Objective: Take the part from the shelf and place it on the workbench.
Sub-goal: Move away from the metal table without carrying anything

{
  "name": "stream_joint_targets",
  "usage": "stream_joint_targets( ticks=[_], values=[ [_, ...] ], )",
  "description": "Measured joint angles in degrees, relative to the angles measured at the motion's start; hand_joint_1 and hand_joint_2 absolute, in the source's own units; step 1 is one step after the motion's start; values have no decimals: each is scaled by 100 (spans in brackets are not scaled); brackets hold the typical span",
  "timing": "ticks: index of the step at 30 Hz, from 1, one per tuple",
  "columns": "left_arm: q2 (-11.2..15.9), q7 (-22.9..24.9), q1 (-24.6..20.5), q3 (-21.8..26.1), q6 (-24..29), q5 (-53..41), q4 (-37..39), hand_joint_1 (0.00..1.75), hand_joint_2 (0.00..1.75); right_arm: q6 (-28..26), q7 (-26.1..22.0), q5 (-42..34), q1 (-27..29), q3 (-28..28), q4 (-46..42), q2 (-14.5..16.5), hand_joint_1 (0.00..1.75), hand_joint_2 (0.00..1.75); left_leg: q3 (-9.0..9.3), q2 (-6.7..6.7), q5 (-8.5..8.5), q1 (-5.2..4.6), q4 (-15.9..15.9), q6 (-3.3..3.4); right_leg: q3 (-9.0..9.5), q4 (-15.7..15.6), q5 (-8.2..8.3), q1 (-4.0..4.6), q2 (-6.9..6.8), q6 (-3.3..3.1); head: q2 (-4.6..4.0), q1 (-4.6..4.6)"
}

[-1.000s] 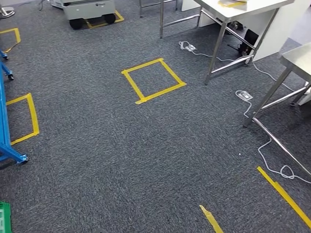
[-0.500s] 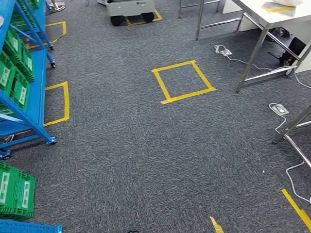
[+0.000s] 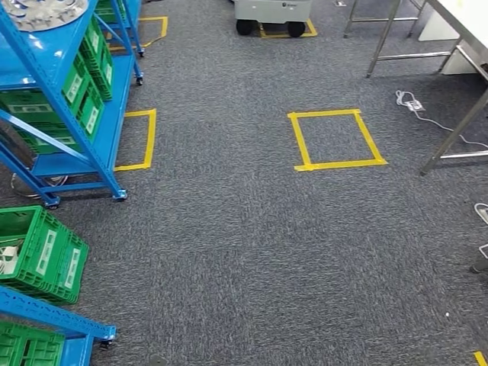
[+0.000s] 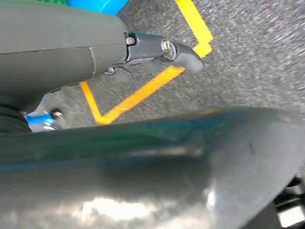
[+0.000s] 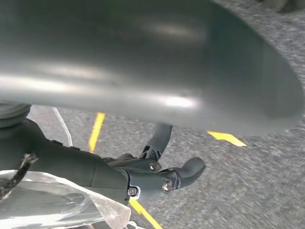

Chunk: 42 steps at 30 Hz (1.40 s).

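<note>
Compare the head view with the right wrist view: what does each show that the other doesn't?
Head view alone: the blue shelf with green bins, a full yellow tape square, table legs and a wheeled cart. Right wrist view alone: the right hand, with clear plastic film at its wrist. Both share grey carpet and yellow tape lines.

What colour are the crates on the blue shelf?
The crates are green with white labels, seen best in the head view, on the shelf.
</note>
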Motion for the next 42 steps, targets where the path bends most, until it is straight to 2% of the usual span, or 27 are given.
stream_joint_targets(
  ticks=[1, 2, 3, 4, 5, 6, 8, 9, 10, 11, 12, 13, 14, 15, 16, 17, 19, 20, 21, 24, 32, 36, 38, 39, 40, 42],
  values=[
    [-3, -122, 7, 8, 20, 29, -4, 0, 0, -11, -13, -35, 15, 1, 1, -1, 0, 0, 10, -88, -3, 2, 2, -5, 3, -129, 163, -2, 11, -3, 0, 0],
    [-7, -245, 13, 14, 42, 59, -9, 0, 0, -26, -29, -70, 25, 1, 3, -2, 0, 0, 22, -173, -10, 6, 6, -15, 107, -464, 407, -12, 53, -6, 0, -1],
    [-11, -359, 16, 20, 63, 92, -14, 0, 0, -40, -46, -102, 31, 1, 4, -3, 0, 0, 32, -250, -20, 11, 12, -33, 255, -865, 629, -30, 163, -6, 0, 1],
    [-15, -444, 10, 31, 79, 133, -20, 0, 0, -53, -63, -132, 34, 2, 11, -3, 0, 0, 29, -326, -34, 9, 31, -58, 404, -1230, 777, -51, 295, -10, -1, 0],
    [-20, -496, 2, 48, 93, 173, -23, 0, 0, -63, -79, -156, 35, 4, 19, -3, 0, 0, 18, -391, -40, 7, 45, -91, 515, -1470, 851, -64, 406, -23, 0, -4],
    [-23, -526, -3, 73, 104, 226, -25, 0, 0, -70, -91, -180, 36, 5, 25, -3, 0, 0, -2, -451, -37, 9, 55, -126, 567, -1562, 848, -65, 473, -46, 0, -4],
    [-26, -573, 3, 139, 51, 346, -28, 0, 0, -84, -116, -218, 41, 7, 32, -2, 0, 0, -34, -546, -26, 28, 61, -185, 598, -1581, 851, -49, 402, -118, 1, -8],
    [-26, -614, 12, 173, -28, 417, -28, 0, 0, -88, -137, -243, 44, 7, 32, -2, 0, 0, -50, -502, -54, 31, 95, -206, 605, -1591, 861, -47, 352, -153, 0, -11],
    [-25, -668, 16, 207, -144, 485, -28, 0, 0, -91, -163, -272, 49, 6, 33, -3, 0, 0, -100, -382, -140, 26, 212, -225, 614, -1605, 869, -49, 302, -186, 0, -32],
    [-25, -726, 12, 243, -266, 549, -28, 0, 0, -87, -191, -308, 58, 5, 33, -7, 0, 0, -207, -214, -292, 20, 456, -245, 621, -1617, 873, -47, 246, -214, 0, -50],
    [-25, -778, 3, 277, -369, 599, -28, 0, 0, -81, -216, -342, 70, 3, 34, -13, 0, 0, -365, -26, -484, 14, 811, -261, 624, -1619, 868, -32, 191, -234, -1, -69],
    [-25, -819, -6, 308, -454, 639, -28, 0, 0, -70, -238, -368, 85, 2, 35, -19, 0, 0, -551, 96, -673, 15, 1219, -273, 625, -1619, 862, -16, 133, -251, -1, -81],
    [-25, -851, -9, 332, -516, 664, -28, 0, 0, -55, -257, -387, 101, 1, 39, -24, 0, 0, -704, 158, -798, 17, 1558, -277, 626, -1618, 855, -1, 78, -261, -1, -80],
    [-25, -873, -3, 348, -562, 679, -28, 0, 0, -40, -275, -402, 111, 0, 44, -27, 0, 0, -774, 181, -814, 17, 1722, -270, 629, -1618, 849, 13, 35, -269, -1, -81],
    [-25, -892, 6, 363, -602, 690, -28, 0, 0, -25, -295, -418, 115, 0, 51, -30, 0, 0, -742, 188, -722, 14, 1673, -253, 634, -1618, 845, 24, 5, -273, -1, -80],
    [-22, -903, 14, 379, -626, 694, -28, 0, 0, -11, -311, -434, 115, 0, 57, -30, 0, 0, -599, 190, -533, 3, 1397, -222, 644, -1618, 841, 33, -17, -275, -1, -81],
    [-8, -911, 16, 412, -653, 698, -30, 0, 0, 11, -342, -462, 108, 0, 63, -28, 0, 0, -191, 211, -169, -45, 592, -125, 664, -1615, 826, 48, -44, -266, -1, -80],
    [1, -912, 8, 426, -664, 699, -30, 0, 0, 20, -358, -475, 105, 0, 66, -28, 0, 0, -32, 224, -82, -66, 270, -100, 662, -1602, 811, 57, -55, -262, -1, -81],
    [6, -907, 0, 434, -675, 698, -30, 0, 0, 29, -373, -489, 103, 0, 69, -30, 0, 0, 50, 233, -68, -77, 92, -126, 653, -1592, 799, 65, -63, -264, -1, -73],
    [17, -878, 7, 444, -685, 687, -30, 0, 0, 43, -403, -518, 104, 0, 84, -33, 0, 0, 72, 230, -98, -80, 17, -218, 634, -1586, 790, 62, -76, -268, 1, -45],
    [21, -775, -10, 448, -656, 655, -30, 0, 0, 36, -434, -569, 101, 2, 126, -40, 0, 0, 74, 230, -111, -89, 25, -163, 662, -1640, 815, 51, -76, -225, -1, -42],
    [24, -707, -20, 448, -622, 604, -30, 0, 0, 36, -429, -577, 96, 2, 140, -41, 0, 0, 66, 227, -130, -121, 72, -39, 678, -1677, 844, 23, -84, -137, -1, -50],
    [22, -681, -27, 446, -616, 585, -30, 0, 0, 34, -422, -580, 88, 2, 146, -42, 0, 0, 94, 232, -63, -103, -14, 18, 683, -1682, 839, 33, -80, -100, 0, -47],
    [20, -672, -33, 445, -610, 578, -30, 0, 0, 31, -419, -583, 84, 2, 148, -44, 0, 0, 115, 237, -15, -85, -79, 49, 656, -1624, 775, 39, -65, -83, 0, -42],
    [17, -663, -42, 444, -605, 570, -30, 0, 0, 27, -415, -585, 81, 2, 150, -46, 0, 0, 131, 242, 25, -63, -142, 72, 583, -1456, 640, 42, -44, -70, 1, -32],
    [12, -645, -57, 440, -598, 563, -30, 0, 0, 24, -406, -591, 80, 4, 160, -50, 0, 0, 125, 247, 60, -42, -185, 90, 298, -787, 243, 20, -7, -35, 0, -18]
  ],
)
